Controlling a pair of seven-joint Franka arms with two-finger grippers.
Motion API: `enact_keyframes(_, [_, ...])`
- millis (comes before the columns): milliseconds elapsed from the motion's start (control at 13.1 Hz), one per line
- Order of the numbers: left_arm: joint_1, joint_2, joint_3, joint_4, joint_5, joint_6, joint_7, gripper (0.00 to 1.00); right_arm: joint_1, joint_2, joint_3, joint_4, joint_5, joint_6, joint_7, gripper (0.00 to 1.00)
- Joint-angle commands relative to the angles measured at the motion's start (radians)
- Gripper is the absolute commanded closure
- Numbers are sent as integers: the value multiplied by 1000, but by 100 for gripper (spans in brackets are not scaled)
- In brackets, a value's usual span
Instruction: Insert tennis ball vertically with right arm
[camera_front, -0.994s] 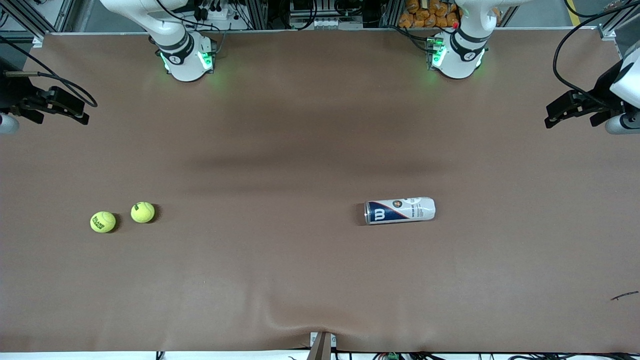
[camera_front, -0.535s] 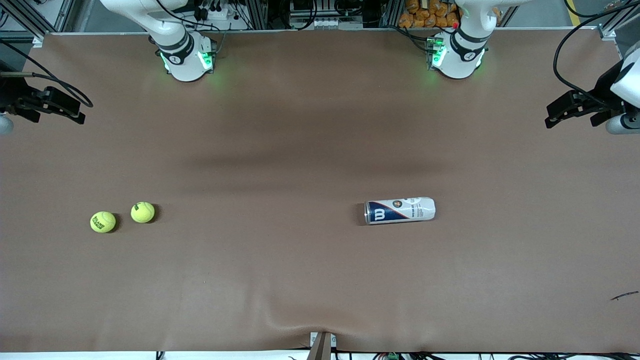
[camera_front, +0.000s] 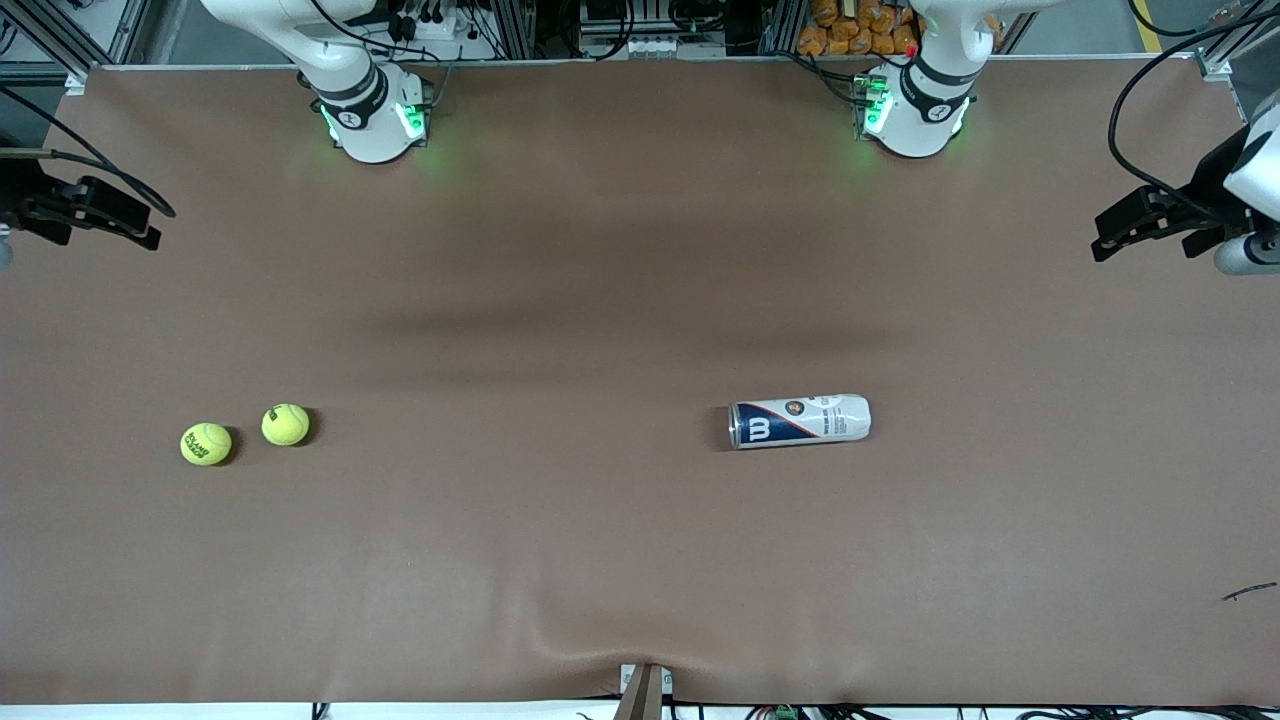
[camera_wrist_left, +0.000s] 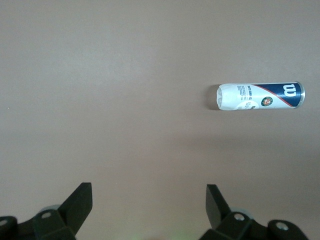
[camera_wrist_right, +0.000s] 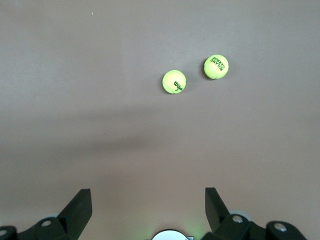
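Two yellow-green tennis balls lie close together on the brown table toward the right arm's end. One ball (camera_front: 286, 424) (camera_wrist_right: 174, 81) carries a dark logo, and the other ball (camera_front: 206, 444) (camera_wrist_right: 216, 66), with printed words, lies slightly nearer the front camera. A white and blue ball can (camera_front: 800, 421) (camera_wrist_left: 260, 96) lies on its side toward the left arm's end. My right gripper (camera_front: 135, 222) (camera_wrist_right: 148, 200) hangs open and empty over the table's edge at its own end, well away from the balls. My left gripper (camera_front: 1100, 235) (camera_wrist_left: 149, 200) waits open and empty over the other end.
Both arm bases, the right arm's (camera_front: 372, 115) and the left arm's (camera_front: 912, 110), stand along the table's edge farthest from the front camera. A small dark scrap (camera_front: 1248, 592) lies near the front corner at the left arm's end. A bracket (camera_front: 645, 690) sits at the front edge.
The right gripper has drifted a little outward toward its end of the table. The left gripper has barely shifted. The balls and the can have not moved.
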Motion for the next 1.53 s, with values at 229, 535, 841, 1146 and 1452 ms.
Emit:
enact_keyframes(229, [2, 19, -4, 24, -4, -22, 7, 0, -14, -7, 2, 1, 5, 1, -4, 0])
enact_keyframes(535, [5, 19, -4, 23, -13, -35, 10, 0, -26, -4, -3, 1, -2, 4, -6, 0])
enact_keyframes(841, [3, 19, -4, 23, -13, -37, 10, 0, -15, 3, 1, 1, -2, 4, 6, 0])
enact_keyframes(1146, [3, 20, -4, 21, -13, -37, 10, 0, -29, 16, -1, 1, 1, 9, 6, 0])
enact_keyframes(1452, [-1, 28, -7, 20, -11, -37, 9, 0, -53, 30, -4, 2, 6, 10, -1, 0])
